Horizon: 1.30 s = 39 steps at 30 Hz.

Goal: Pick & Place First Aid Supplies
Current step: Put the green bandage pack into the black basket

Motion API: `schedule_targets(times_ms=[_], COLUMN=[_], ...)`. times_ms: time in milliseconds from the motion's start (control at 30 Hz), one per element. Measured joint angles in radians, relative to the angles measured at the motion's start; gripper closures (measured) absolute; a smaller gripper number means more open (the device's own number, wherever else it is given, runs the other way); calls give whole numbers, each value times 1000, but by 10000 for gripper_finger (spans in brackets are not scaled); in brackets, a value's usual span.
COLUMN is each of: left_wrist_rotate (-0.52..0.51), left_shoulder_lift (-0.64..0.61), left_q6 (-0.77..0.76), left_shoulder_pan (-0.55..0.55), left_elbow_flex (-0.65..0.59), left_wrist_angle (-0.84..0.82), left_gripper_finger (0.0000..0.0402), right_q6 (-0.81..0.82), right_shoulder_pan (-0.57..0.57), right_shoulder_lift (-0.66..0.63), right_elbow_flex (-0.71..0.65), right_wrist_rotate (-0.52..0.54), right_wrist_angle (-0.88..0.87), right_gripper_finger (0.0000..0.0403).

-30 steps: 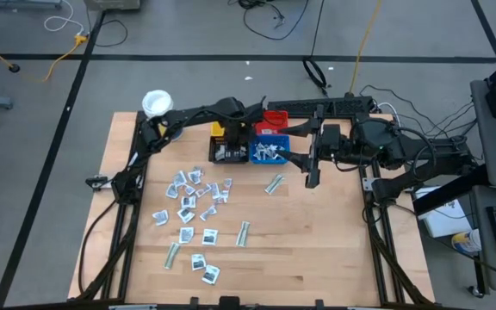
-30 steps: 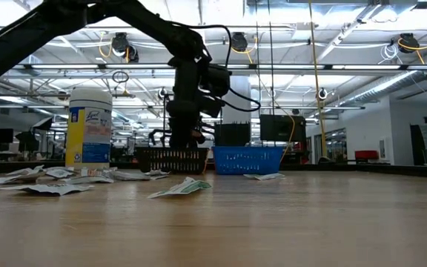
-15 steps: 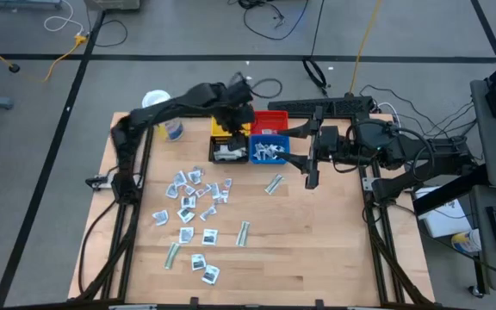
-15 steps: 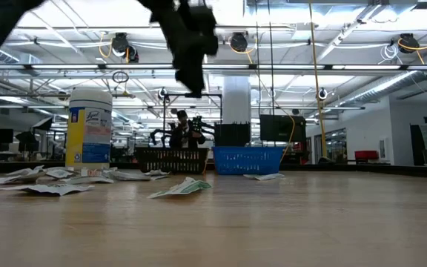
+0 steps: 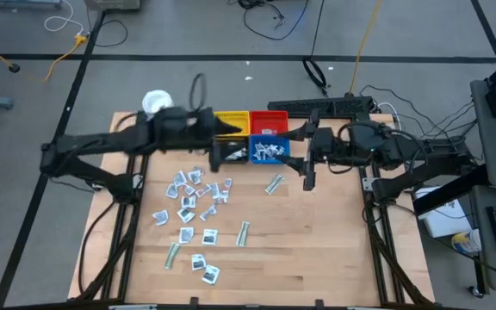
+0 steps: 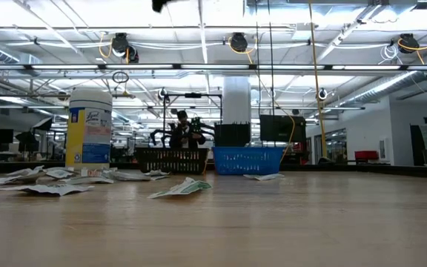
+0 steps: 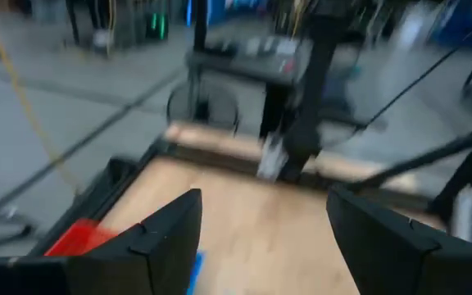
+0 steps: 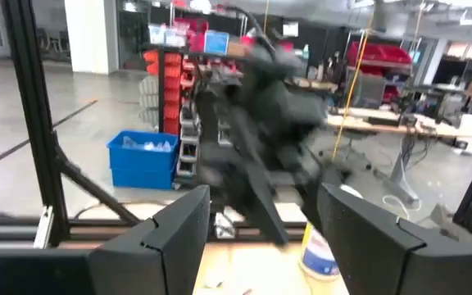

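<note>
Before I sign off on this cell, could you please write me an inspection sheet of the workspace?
Surface: wooden table, bare on its right half.
Job's things: packets scattered left of centre; more in the black bin and blue bin; yellow bin and red bin behind them.
Clutter: white-lidded jar at the far left corner.
Grippers: left gripper open, empty, raised by the bins; right gripper open, empty, its arm waiting at the right edge.
Cables: yellow and black leads on the floor beyond the table.
Surroundings: a person behind the bins in the low view; workshop racks beyond.
</note>
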Motion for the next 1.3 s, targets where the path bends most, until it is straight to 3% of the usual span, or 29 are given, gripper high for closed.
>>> schedule_targets(times_ms=[167,467,667,933,1067,1300], left_wrist_rotate=[-154,-306,-322,-314,-302,-287], left_shoulder_lift=[-93,-120,-120,-119,-119,-119], left_q6=[-35,126,78,-12,-35,-66], left_shoulder_pan=[-160,-346,-365,-370,-379,-380], left_elbow_flex=[-52,-52,-52,-52,-52,-52], left_wrist_angle=[143,250,216,158,129,113], left_gripper_finger=[133,133,133,133,133,133], right_q6=[11,34,48,-95,-219,-459], right_shoulder_pan=[-6,-8,-107,-231,-265,-312], right_shoulder_lift=[27,65,66,112,159,289], right_elbow_flex=[0,0,0,3,36,210], right_wrist_rotate=[0,-3,-170,-421,-449,-444], right_wrist_angle=[-11,-27,-217,-418,-566,-934], right_gripper_finger=[179,179,194,213,216,216])
